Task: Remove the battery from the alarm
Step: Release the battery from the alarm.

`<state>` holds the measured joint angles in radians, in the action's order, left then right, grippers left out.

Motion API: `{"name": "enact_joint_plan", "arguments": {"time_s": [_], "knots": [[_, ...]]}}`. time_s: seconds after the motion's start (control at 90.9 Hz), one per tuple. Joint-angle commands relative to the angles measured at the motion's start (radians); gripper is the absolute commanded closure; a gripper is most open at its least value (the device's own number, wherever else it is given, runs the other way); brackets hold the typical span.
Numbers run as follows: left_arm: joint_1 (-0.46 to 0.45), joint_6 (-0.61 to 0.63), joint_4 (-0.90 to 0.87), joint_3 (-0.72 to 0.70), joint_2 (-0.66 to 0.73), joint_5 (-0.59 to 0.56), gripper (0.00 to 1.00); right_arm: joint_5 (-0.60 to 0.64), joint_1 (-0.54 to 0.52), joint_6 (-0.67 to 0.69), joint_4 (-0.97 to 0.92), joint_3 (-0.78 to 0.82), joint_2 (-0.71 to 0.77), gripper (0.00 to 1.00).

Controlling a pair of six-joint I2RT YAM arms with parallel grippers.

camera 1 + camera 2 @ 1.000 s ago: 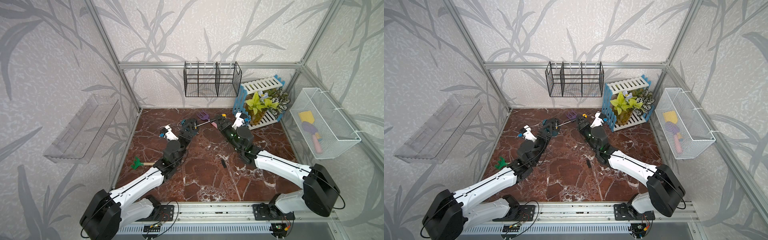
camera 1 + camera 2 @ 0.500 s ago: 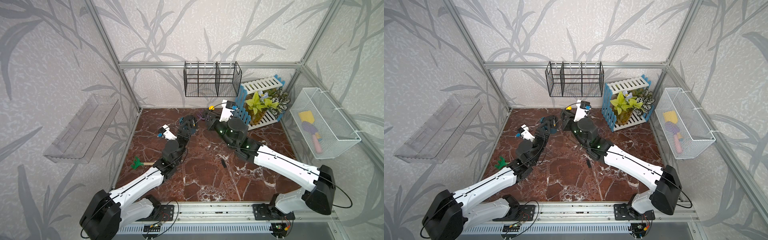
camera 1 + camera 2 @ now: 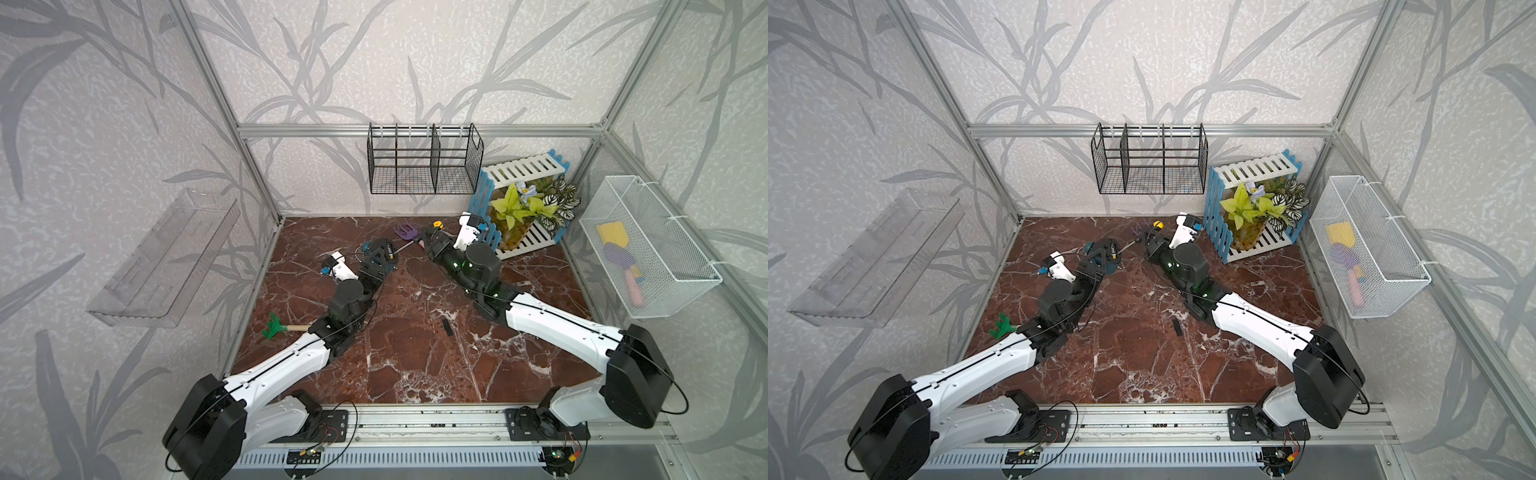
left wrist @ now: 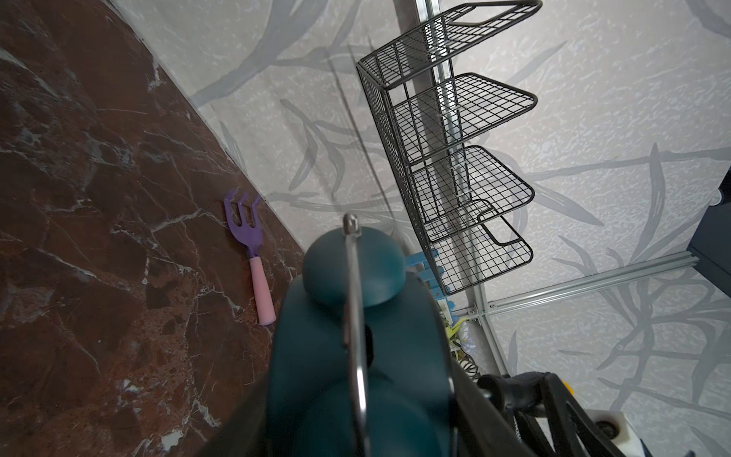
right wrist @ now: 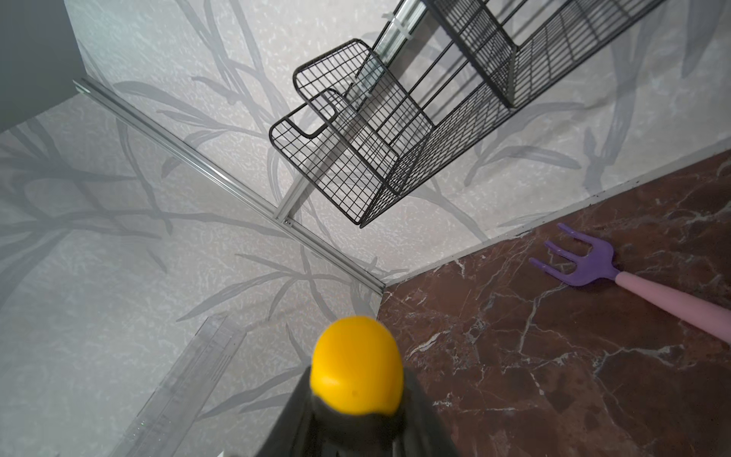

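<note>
My left gripper (image 3: 379,261) (image 3: 1103,262) is shut on the dark-teal alarm (image 3: 376,249) (image 3: 1100,249), which it holds above the floor with its black back turned toward the right arm. In the left wrist view the alarm (image 4: 356,356) fills the space between the jaws, a metal wire running over it. A small dark cylinder with a pale gold mark, apparently the battery (image 3: 390,250) (image 3: 1113,251), sits in that back. My right gripper (image 3: 432,240) (image 5: 356,431) is shut on a screwdriver with a yellow cap (image 3: 436,224) (image 5: 356,372). Its thin shaft (image 3: 405,247) points at the alarm's back.
A small flat black piece (image 3: 446,326) lies on the marble floor mid-right. A purple fork with a pink handle (image 3: 405,230) (image 5: 585,265) lies by the back wall. A green rake (image 3: 274,326) lies left. A plant crate (image 3: 519,208) and a black wire rack (image 3: 424,166) stand behind.
Half a second ago the right arm was swung left and raised with the screwdriver. It has come back lower and to the right. The left arm still holds the alarm in place.
</note>
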<state>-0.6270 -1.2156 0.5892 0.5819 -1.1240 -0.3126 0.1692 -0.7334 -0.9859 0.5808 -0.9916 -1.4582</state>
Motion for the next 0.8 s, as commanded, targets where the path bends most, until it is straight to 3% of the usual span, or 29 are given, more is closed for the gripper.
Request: {"name": "enact_joint_plan", "arguments": {"time_s": [0.0,0.231,0.352,0.473,0.616,0.726,0.792], "knots": [[-0.019,-0.044,0.276,0.058,0.029,0.111,0.89,-0.131,-0.004,-0.167,-0.006,0.066,-0.043,1.0],[-0.015,-0.058,0.251,0.05,0.034,0.104,0.89,-0.152,0.011,-0.236,0.069,0.099,-0.055,1.0],[-0.012,-0.06,0.236,0.05,0.036,0.106,0.89,-0.22,-0.017,-0.008,-0.043,0.012,-0.038,1.0],[-0.01,-0.064,0.239,0.058,0.022,0.125,0.9,-0.175,-0.135,0.404,-0.318,-0.169,-0.036,1.0],[-0.007,-0.067,0.257,0.073,-0.003,0.159,0.9,-0.119,-0.247,0.679,-0.432,-0.282,-0.094,1.0],[-0.002,-0.076,0.27,0.072,-0.007,0.169,0.9,-0.104,-0.194,0.521,-0.328,-0.202,-0.078,1.0],[0.003,-0.082,0.271,0.067,-0.003,0.17,0.9,-0.161,-0.098,0.292,-0.208,-0.104,-0.055,1.0]]}}
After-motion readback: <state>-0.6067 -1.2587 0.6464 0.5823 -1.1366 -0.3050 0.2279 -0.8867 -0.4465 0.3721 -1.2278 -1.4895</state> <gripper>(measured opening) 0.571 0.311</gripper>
